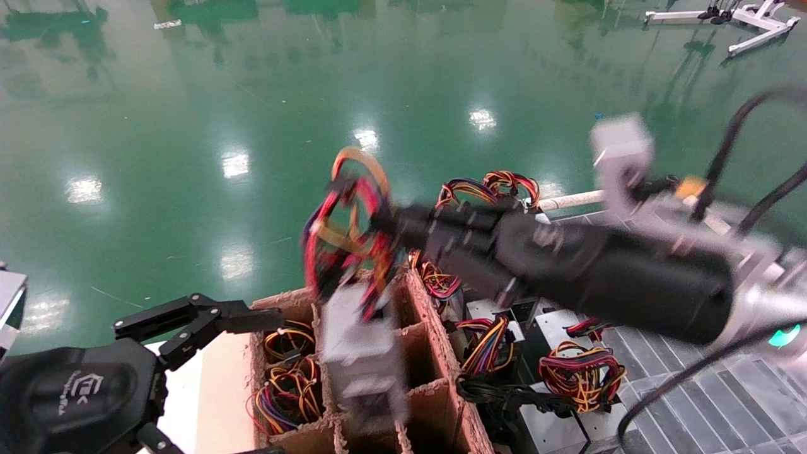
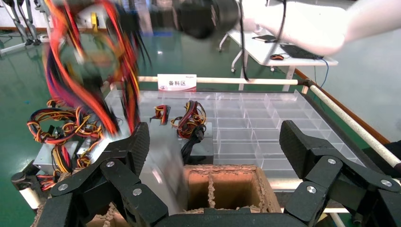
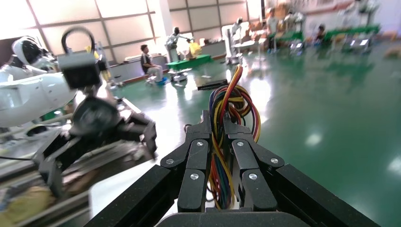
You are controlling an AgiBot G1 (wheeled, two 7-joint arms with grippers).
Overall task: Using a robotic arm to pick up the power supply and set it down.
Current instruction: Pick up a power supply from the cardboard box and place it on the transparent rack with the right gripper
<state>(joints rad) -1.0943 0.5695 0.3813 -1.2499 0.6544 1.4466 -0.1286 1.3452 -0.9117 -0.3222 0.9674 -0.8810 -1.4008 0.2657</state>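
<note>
Grey power supply (image 1: 362, 353) hangs over the cardboard box (image 1: 435, 328), wires pinched in the right gripper (image 1: 384, 221) fingers; setting down remains, left gripper (image 2: 215, 156) wide.

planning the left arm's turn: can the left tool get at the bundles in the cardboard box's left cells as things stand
Probably yes: the left tool hangs open at the cardboard box edge, with those wire bundles uncovered just beside it. The right tool holds the power supply one column over.
</note>
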